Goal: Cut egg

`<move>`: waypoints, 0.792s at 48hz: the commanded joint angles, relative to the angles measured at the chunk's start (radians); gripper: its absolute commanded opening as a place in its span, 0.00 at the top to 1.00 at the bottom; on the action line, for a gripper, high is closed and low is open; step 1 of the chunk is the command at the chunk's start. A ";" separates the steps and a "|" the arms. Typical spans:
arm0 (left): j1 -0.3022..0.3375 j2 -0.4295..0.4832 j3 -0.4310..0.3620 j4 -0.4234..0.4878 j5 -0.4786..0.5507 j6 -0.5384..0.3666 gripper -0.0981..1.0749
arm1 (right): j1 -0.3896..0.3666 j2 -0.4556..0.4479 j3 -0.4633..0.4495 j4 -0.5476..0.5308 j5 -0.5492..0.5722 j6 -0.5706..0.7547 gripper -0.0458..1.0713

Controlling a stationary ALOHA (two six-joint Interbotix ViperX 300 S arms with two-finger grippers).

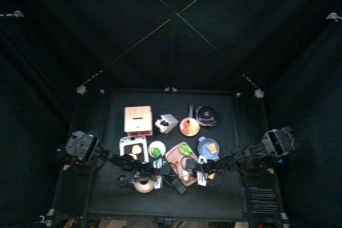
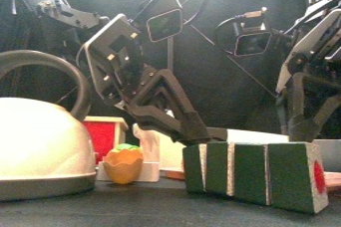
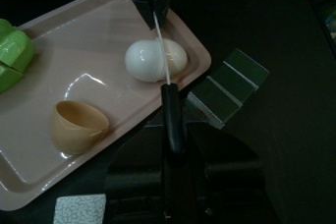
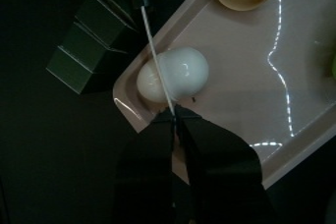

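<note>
A white peeled egg (image 3: 157, 58) lies on a pink tray (image 3: 92, 31); it also shows in the right wrist view (image 4: 178, 74). A thin knife (image 4: 148, 41) lies straight across the egg's top, and its blade comes out from between the jaws of my right gripper (image 4: 172, 135), which is shut on it. In the left wrist view the same knife (image 3: 153, 12) crosses the egg and a black bar (image 3: 171, 120) runs on toward my left gripper (image 3: 171, 174), which hovers just off the tray's edge.
On the tray lie a tan eggshell half (image 3: 77, 125) and green pieces (image 3: 14, 56). A row of green blocks (image 3: 226, 88) stands beside the tray, near the egg. In the front view a white kettle (image 2: 40, 141) stands at the left.
</note>
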 commanded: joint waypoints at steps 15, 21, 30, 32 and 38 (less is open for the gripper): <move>0.003 -0.003 0.003 0.000 0.011 0.000 0.60 | -0.031 0.025 0.011 0.002 0.000 0.000 0.62; 0.003 -0.003 0.008 0.000 0.012 0.000 0.60 | -0.031 0.031 0.011 0.002 -0.009 0.000 0.62; 0.003 -0.002 0.011 -0.003 0.012 -0.002 0.60 | -0.031 0.034 0.011 0.003 -0.011 0.000 0.62; 0.003 -0.002 0.011 -0.002 0.012 0.000 0.60 | -0.031 0.035 0.011 0.003 -0.011 0.000 0.62; 0.003 0.005 0.011 -0.003 0.012 -0.002 0.60 | -0.031 0.041 0.011 0.005 -0.011 0.000 0.62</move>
